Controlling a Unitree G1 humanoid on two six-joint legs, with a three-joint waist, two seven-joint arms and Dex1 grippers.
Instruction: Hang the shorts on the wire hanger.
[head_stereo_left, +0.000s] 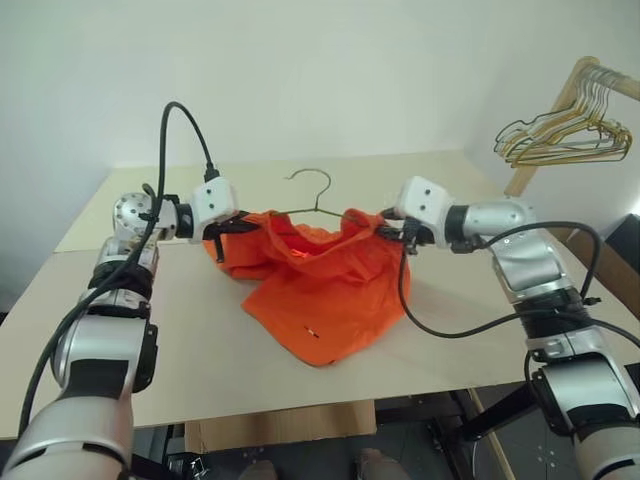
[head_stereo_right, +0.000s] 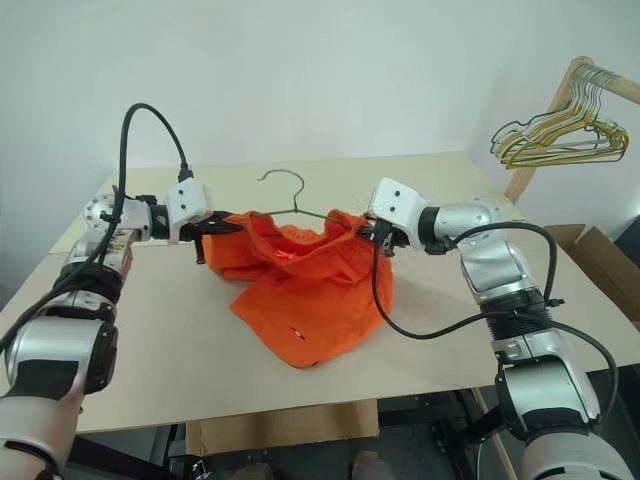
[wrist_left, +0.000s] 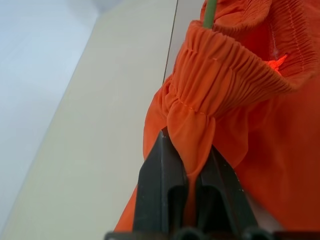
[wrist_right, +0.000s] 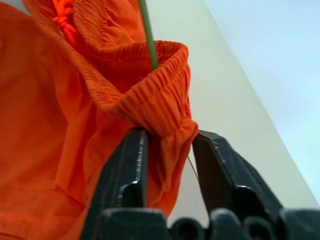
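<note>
The orange shorts (head_stereo_left: 325, 290) hang over the wire hanger (head_stereo_left: 318, 190) above the table, their legs sagging onto the tabletop. The hanger's hook stands up behind the waistband, and its thin wire (wrist_right: 148, 40) runs into the gathered elastic. My left gripper (head_stereo_left: 222, 232) is shut on the waistband's left end, with fabric pinched between its fingers (wrist_left: 162, 175). At the waistband's right end my right gripper (head_stereo_left: 392, 232) is open. A fold of the shorts lies between its fingers (wrist_right: 220, 165), resting against one finger with a gap to the other.
The beige table (head_stereo_left: 200, 350) extends all around the shorts, its front edge close to me. A wooden rack with a bunch of gold and dark hangers (head_stereo_left: 560, 135) stands at the far right. A cardboard box (head_stereo_right: 600, 260) sits beside the table on the right.
</note>
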